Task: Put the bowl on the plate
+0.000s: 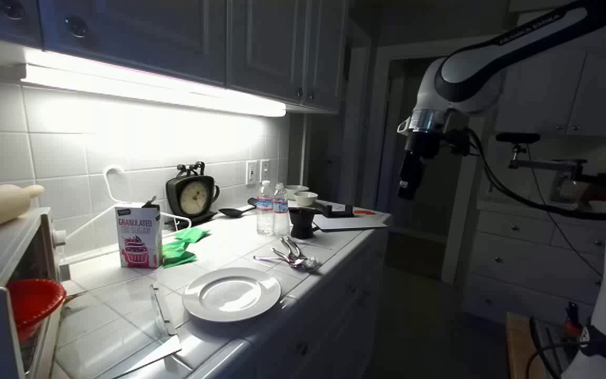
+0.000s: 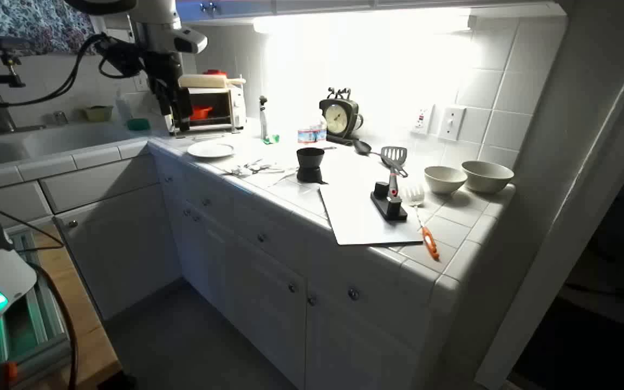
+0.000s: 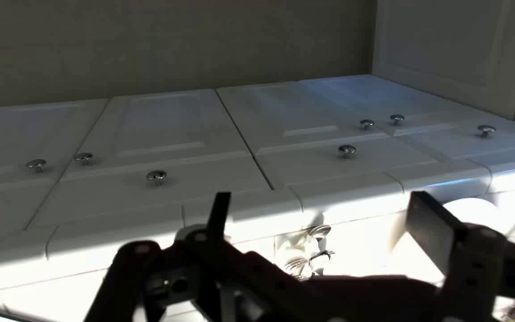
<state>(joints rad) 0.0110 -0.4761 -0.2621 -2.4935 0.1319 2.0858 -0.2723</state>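
The red bowl sits inside the open toaster oven at the left; the oven's wall hides part of it. In an exterior view the bowl shows small in the oven's opening. The white plate lies flat and bare on the tiled counter by its front edge. It also shows in an exterior view, and partly in the wrist view behind a finger. My gripper is open and empty, fingers wide apart. In both exterior views it hangs in the air, away from the bowl and plate.
The toaster oven has a rolling pin on top. A glass panel, seemingly its lowered door, is beside the plate. Sugar carton, hanger, bottles, cutlery and black cup stand or lie around. Upper cabinets overhang the counter.
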